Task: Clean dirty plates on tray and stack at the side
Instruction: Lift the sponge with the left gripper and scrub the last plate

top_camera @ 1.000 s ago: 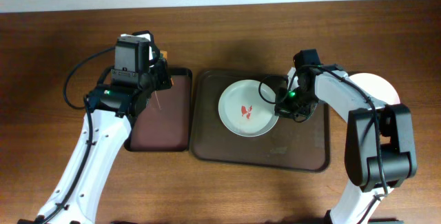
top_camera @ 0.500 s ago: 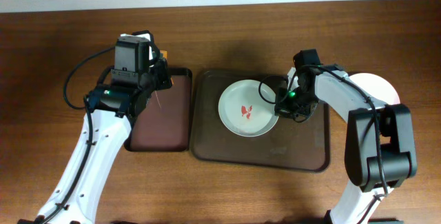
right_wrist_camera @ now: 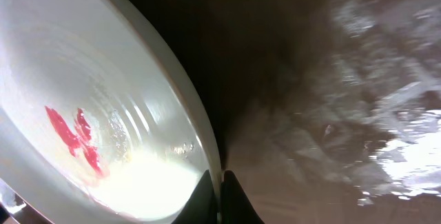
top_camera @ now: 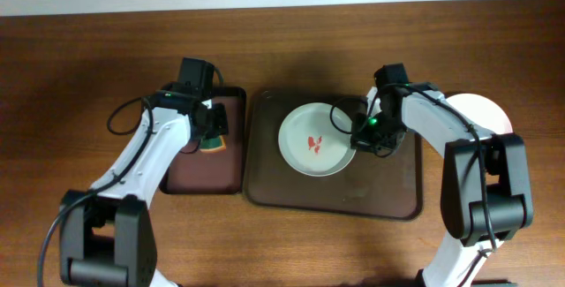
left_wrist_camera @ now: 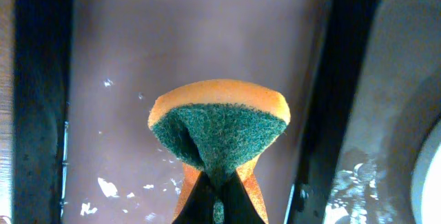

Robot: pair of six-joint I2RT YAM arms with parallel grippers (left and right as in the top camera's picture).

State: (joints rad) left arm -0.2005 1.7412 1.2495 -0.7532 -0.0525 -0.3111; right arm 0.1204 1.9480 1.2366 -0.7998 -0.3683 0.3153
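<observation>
- A white plate (top_camera: 305, 150) is being kept in the big brown tray (top_camera: 388, 194), near the top middle of it.
- The plate is being pinched at its right edge by the right claw (top_camera: 357, 135). Its two fingers are being pressed together on the rim.
- Whether that edge is being lifted off the tray cannot be told.
- A red smear (top_camera: 315, 141) is being shown in the middle of the plate, so this plate is not yet cleaned.
- A sponge (left_wrist_camera: 219, 124), orange with a rough green face, is being squeezed tight by the left claw (left_wrist_camera: 218, 207).
- The sponge is being held over the small dark tray (top_camera: 190, 168), beside the big tray and well apart from the plate.
- A pile of white plates (top_camera: 484, 110) is being kept on the table (top_camera: 71, 57), just right of the big tray. It is partly hidden by the right arm (top_camera: 441, 128), so the plates cannot be counted.
- That pile is being taken as the clean stack, so the job is being judged as mostly done.
- Wiping off the smear and putting this plate on the pile are being left to do.
- The rims of both trays are lying between the sponge and the plate.
- White flecks and wet-looking patches are being seen on both trays, so the plate may be slippery.
</observation>
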